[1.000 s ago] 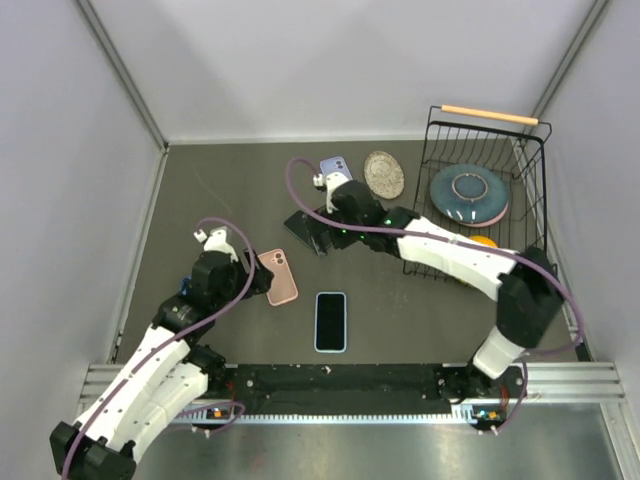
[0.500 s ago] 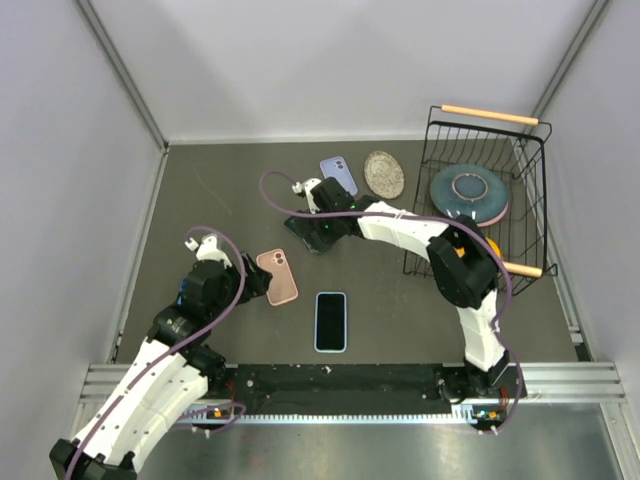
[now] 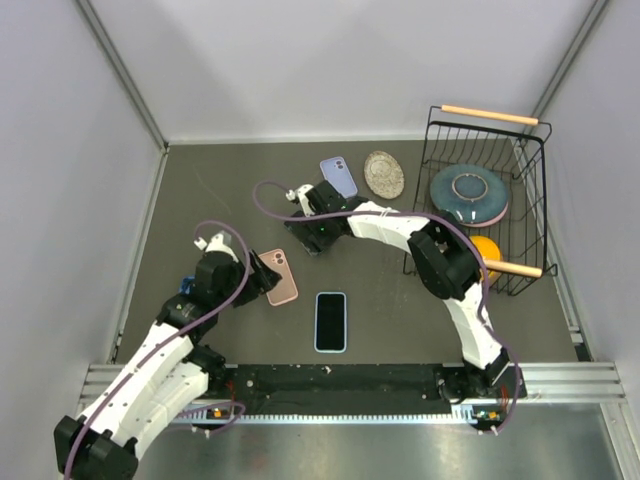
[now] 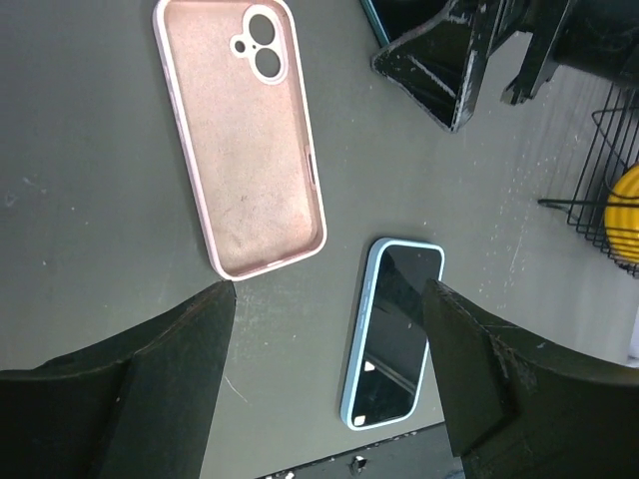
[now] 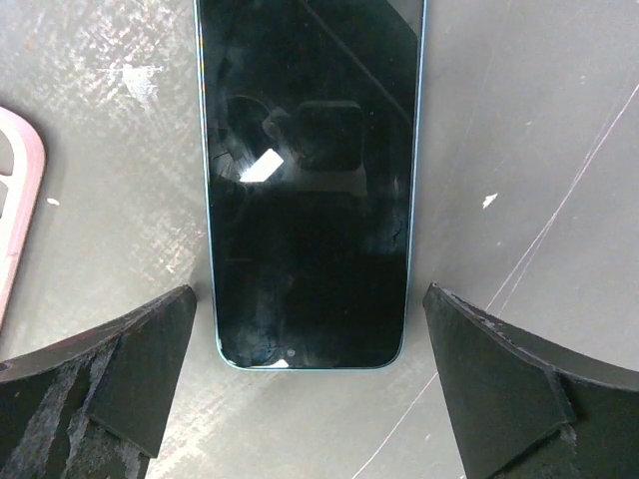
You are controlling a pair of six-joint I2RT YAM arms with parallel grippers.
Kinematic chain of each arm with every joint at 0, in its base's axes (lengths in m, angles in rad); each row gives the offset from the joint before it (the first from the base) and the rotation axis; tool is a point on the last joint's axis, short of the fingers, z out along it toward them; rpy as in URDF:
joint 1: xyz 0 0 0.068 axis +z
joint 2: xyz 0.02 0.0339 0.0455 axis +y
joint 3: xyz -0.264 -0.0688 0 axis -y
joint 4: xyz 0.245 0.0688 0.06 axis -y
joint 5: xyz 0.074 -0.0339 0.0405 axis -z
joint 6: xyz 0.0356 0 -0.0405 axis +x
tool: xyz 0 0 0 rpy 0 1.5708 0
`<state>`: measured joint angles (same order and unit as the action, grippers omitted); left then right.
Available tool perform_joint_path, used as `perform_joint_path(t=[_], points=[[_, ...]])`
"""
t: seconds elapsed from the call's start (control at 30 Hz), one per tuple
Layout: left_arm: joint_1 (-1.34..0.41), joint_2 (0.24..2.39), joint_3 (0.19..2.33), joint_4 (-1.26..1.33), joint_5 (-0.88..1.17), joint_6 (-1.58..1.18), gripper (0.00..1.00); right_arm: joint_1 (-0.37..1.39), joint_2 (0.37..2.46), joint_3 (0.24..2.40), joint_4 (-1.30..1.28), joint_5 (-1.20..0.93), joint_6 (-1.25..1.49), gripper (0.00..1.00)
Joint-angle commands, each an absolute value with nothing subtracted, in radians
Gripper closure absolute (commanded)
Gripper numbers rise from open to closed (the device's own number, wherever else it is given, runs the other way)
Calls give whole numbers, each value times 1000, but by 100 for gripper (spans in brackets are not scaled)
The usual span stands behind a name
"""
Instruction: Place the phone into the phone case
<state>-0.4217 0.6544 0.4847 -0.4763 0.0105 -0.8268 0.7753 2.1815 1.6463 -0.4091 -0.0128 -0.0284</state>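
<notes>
Enclosing scuffed dk gray tabletop [image 3: 215,190], white walls [image 3: 330,70]

The left arm [image 3: 160,348] is stretching forward, and the left tool [image 3: 263,272] is holding its jaws wide apart. The right arm [image 3: 398,226] is bending sharply leftward, the right tool [image 3: 311,234] gaping fully, gripping nothing.

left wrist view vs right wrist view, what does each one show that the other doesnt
Only the left wrist view: the blue-edged phone lying apart from the case, plus the wire basket with something yellow behind its wires.
Only the right wrist view: a second phone, screen up, seen close and framed by the open right gripper; the left wrist view catches at most its corner.
Both: the pink case, whole and empty in the left wrist view, just an edge in the right, and the grey table.
</notes>
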Motion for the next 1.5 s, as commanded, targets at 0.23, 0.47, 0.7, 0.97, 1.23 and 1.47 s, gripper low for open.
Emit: perform_joint_path(t=[0.23, 0.47, 0.7, 0.97, 1.23, 1.47], points=[[-243, 733, 577, -442, 153, -903, 19, 767, 2171, 1574, -329, -5, -98, 12], [-100, 876, 595, -345, 308, -861, 20, 765, 2036, 1402, -178, -44, -127, 45], [-86, 1132, 787, -336, 474, -701, 22, 765, 1924, 1260, -26, -144, -173, 53], [-49, 1298, 936, -422, 566, -549, 21, 764, 1826, 1189, 74, -187, -189, 59], [-15, 1440, 1032, -512, 640, -413, 23, 765, 1781, 1118, 141, -213, -222, 60], [-15, 1581, 1072, -476, 724, -379, 24, 767, 1714, 1036, 225, -256, -216, 61]])
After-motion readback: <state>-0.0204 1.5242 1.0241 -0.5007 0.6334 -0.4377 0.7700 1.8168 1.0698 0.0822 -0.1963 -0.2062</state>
